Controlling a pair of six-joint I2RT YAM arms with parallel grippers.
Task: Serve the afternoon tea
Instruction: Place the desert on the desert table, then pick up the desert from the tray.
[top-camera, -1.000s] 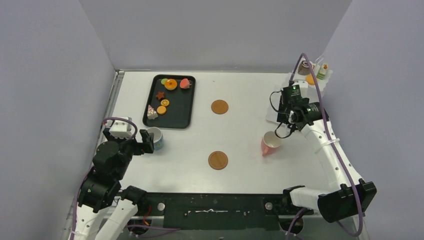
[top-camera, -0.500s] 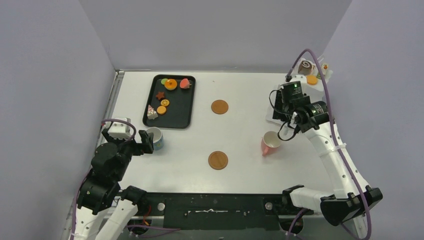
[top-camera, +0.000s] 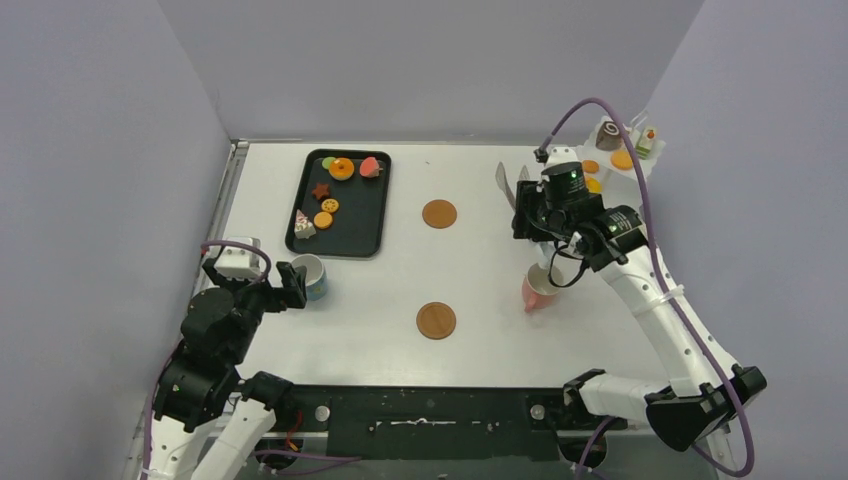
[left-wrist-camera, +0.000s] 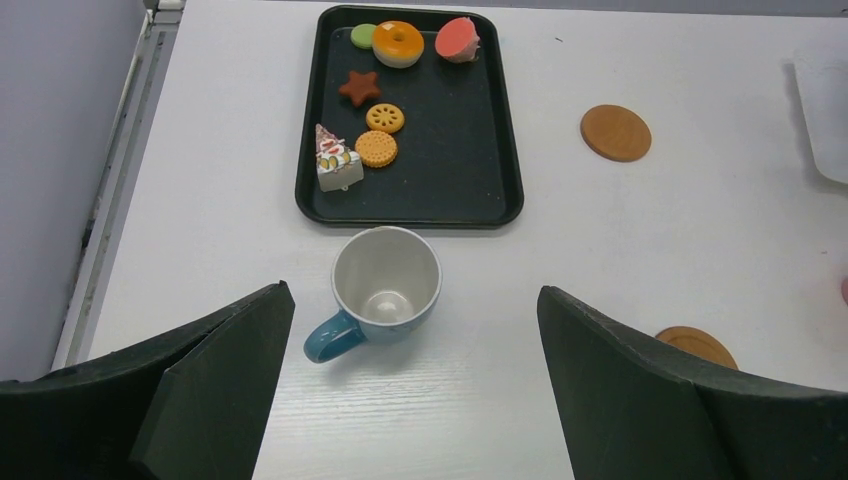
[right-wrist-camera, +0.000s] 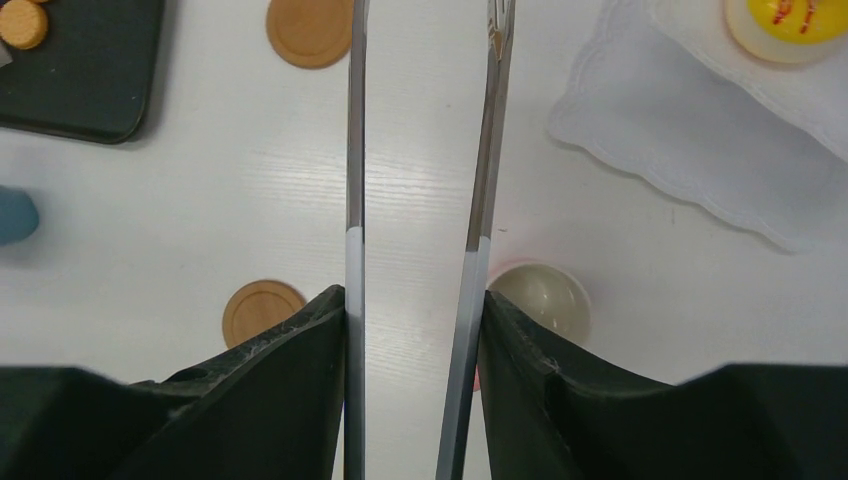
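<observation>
The right gripper (right-wrist-camera: 412, 305) is clamped on the long tongs (right-wrist-camera: 352, 150). The left gripper (left-wrist-camera: 412, 292) is wide apart and holds nothing. The blue cup (left-wrist-camera: 385, 280) stands on the table below its fingers, touching neither.

Most of the treats sit on the black tray (left-wrist-camera: 480, 150) at the far left: an orange ring (left-wrist-camera: 398, 42), a pink piece (left-wrist-camera: 457, 38), a green disc (left-wrist-camera: 363, 35), a brown star (left-wrist-camera: 358, 87), two cookies (left-wrist-camera: 377, 149) and a cake slice (left-wrist-camera: 337, 162). A few more sit on the white tiered stand (right-wrist-camera: 690, 130) in the far right corner. The pink cup (top-camera: 541, 288) stands on the table just under the right arm.

The tongs are thin, shiny and smooth, so they could slip or twist in the grip. They are long, so a small turn of the arm swings the tips far. That could knock the pink cup over. The treats are small and hard, and some are round, so a squeeze that is too strong could make one pop out.

The blue cup is smooth and round with a handle sticking out to one side. If a finger bumps the handle, the cup could spin away.

The two flat brown coasters (top-camera: 436, 320) lie well apart in the middle of the table.
</observation>
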